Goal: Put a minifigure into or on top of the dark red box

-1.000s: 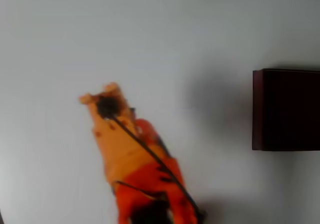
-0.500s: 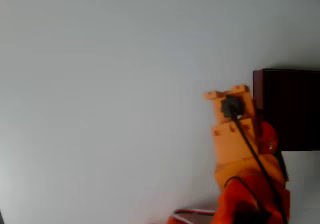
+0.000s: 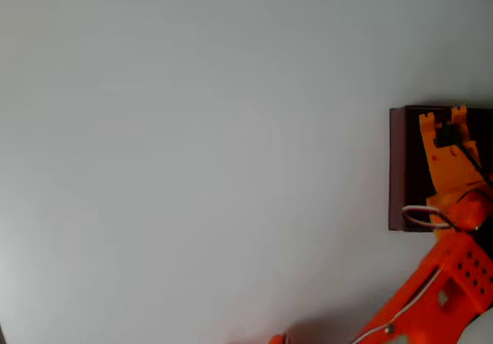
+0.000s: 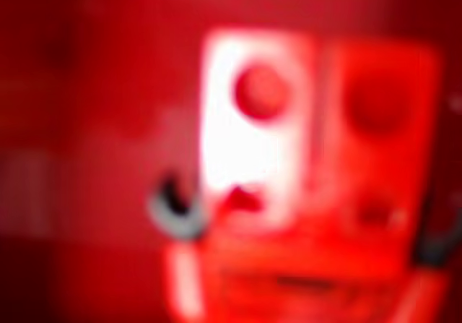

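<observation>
Dark red box point(image 3: 398, 167) sits at the overhead view's right edge, interior very dark.

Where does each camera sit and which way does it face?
Overhead view: fixed above the white table, looking straight down; the orange arm reaches from the lower right, gripper over the dark red box.
Wrist view: rides on the gripper, pressed close to a blurred red object.
Shared: the box's red, probably.

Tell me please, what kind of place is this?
Probably a plain tabletop set up for robot practice: a bare pale table, one dark red box at its right edge, and an orange arm with its gripper over the box.
</observation>
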Robot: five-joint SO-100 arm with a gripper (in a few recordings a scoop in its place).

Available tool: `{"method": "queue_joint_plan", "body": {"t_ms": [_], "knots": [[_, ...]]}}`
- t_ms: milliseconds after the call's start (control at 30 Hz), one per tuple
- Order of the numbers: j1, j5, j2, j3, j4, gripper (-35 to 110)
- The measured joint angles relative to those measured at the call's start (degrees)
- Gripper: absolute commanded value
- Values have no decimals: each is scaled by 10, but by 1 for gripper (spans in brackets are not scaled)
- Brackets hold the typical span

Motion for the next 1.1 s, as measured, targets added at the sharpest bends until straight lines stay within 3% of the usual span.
{"method": "queue_joint_plan", "body": {"t_ms": [300,567,833,1100], "knots": [[-7,-4,3,6,1,11],[-83,-9,232,142,30,11],[-274,-49,657,396,50,1],[-561,-137,1008,584,97,0]]}}
